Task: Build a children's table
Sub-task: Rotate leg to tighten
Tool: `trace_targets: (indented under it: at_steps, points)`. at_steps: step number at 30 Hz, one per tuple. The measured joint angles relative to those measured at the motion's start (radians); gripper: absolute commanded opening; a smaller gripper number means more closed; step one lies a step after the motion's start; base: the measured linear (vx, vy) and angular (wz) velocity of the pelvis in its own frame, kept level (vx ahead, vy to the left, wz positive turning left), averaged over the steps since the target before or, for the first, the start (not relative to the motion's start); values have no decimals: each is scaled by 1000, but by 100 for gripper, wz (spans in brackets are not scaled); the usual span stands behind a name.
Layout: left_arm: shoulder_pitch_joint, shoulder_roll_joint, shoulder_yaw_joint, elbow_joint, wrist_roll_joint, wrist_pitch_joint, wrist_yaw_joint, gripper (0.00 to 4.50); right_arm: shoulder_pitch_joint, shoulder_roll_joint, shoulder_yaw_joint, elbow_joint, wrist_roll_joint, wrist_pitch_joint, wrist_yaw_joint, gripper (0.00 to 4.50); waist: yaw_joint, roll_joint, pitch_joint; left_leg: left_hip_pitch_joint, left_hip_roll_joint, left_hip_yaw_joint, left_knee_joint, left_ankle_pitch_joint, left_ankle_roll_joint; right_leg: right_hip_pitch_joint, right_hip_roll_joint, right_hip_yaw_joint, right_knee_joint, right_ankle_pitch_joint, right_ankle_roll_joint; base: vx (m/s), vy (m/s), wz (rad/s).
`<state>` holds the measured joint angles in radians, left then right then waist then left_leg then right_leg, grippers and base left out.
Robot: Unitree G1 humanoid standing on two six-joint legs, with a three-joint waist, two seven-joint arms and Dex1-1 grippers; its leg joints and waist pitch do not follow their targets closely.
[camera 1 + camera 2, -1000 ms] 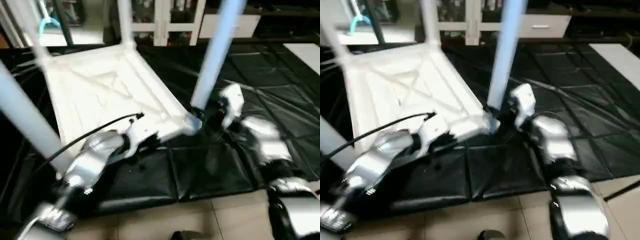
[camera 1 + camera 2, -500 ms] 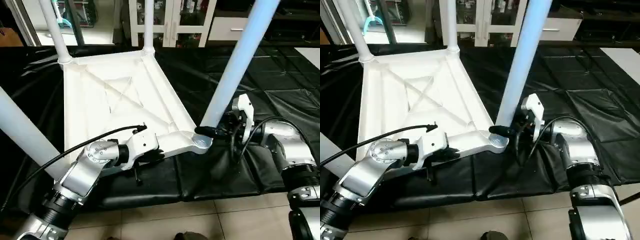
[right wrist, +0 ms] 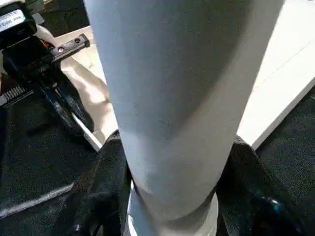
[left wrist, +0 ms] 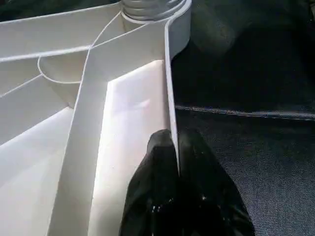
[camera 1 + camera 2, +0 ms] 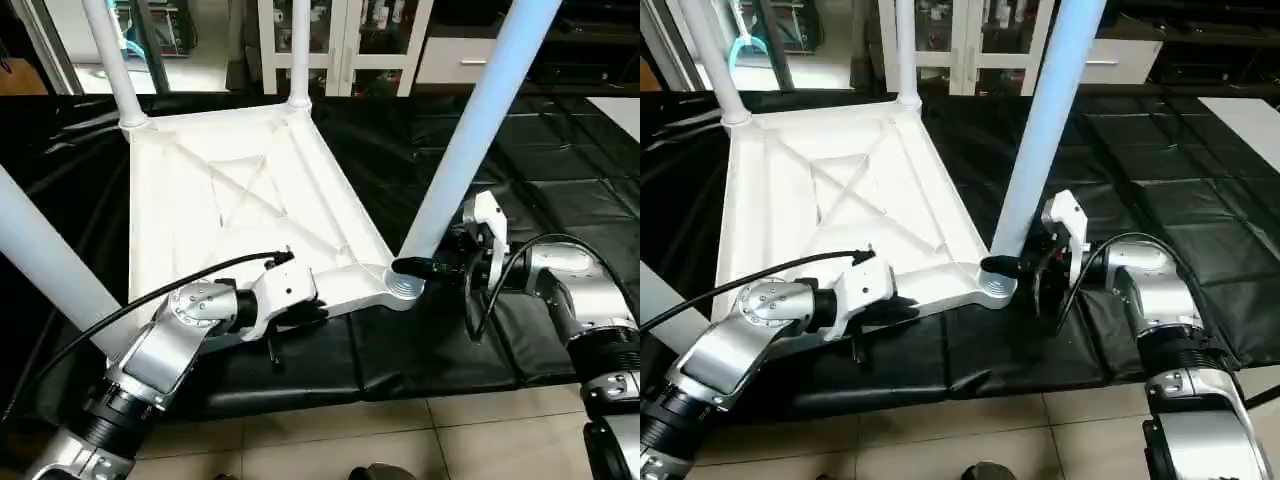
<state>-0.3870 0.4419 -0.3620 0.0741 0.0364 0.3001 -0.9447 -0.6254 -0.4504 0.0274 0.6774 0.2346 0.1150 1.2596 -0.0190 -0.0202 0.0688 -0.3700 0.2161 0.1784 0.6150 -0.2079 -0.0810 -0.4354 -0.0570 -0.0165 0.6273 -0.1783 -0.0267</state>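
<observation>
Table top [image 5: 230, 200] upside down, we hold it.
Our left gripper [image 4: 176, 147] pinches its rim; our right gripper [image 3: 172, 196] clasps the near leg [image 5: 470, 140].

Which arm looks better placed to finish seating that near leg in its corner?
The right. Its end effector already straddles the near leg just above the corner socket, so it can likely twist or press it home. The left end effector is pinched on the tabletop rim, steadying it.
</observation>
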Motion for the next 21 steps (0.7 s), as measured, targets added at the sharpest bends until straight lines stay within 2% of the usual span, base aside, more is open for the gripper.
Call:
trace_targets:
  at_steps: [2, 4, 7, 10, 12, 14, 19, 21]
  points:
    - [-3, -9, 5, 7, 4, 18, 25, 0, 0, 32, -16, 13, 1, 9, -61, 193, -4, -1, -1, 1, 0, 0, 2, 0, 0, 1, 0, 1, 3, 0, 0, 0, 0, 0]
    - [-30, -49, 13, 44, 26, 65, 83, 0, -10, 99, -53, 54, -1, 2, -211, 193, -12, -4, -3, 2, 1, 0, 4, 0, -3, 2, 0, 1, 6, 0, 0, -25, -3, -3]
    - [-79, -112, 13, 107, 60, 120, 171, 0, -44, 163, -72, 118, -7, -23, -417, 193, -22, -8, -5, 4, -1, -2, 5, -1, -10, 3, 0, 0, 7, 2, 2, -35, -5, -4]
    - [-138, -220, 23, 190, 81, 202, 291, 0, -85, 252, -117, 196, -16, -67, -688, 193, -31, -14, -10, 4, -3, -3, 6, 0, -12, 3, 1, -1, 7, 4, 5, 0, 0, 0]
    - [-184, -323, 51, 258, 75, 271, 382, 0, -122, 340, -154, 261, -31, -122, -927, 193, -35, -17, -14, 3, -4, -5, 6, 0, -12, 2, 1, -1, 6, 6, 8, 0, 0, 0]
    - [-204, -378, 64, 288, 67, 301, 439, 0, -140, 381, -175, 292, -37, -152, -1067, 193, -36, -20, -15, 3, -5, -7, 6, 0, -12, 2, 1, -1, 4, 7, 9, 0, 0, 0]
    - [-204, -386, 73, 292, 56, 310, 457, 0, -160, 405, -199, 329, -41, -185, -1080, 193, -35, -26, -18, 0, -5, -8, 6, 0, -12, 2, 1, -2, 3, 10, 6, 0, 0, 0]
    - [-196, -356, 69, 276, 54, 300, 435, 0, -160, 404, -217, 332, -36, -197, -1023, 193, -39, -26, -18, -1, -5, -8, 5, 0, -12, 0, 1, -2, 3, 9, 6, 0, 0, 0]
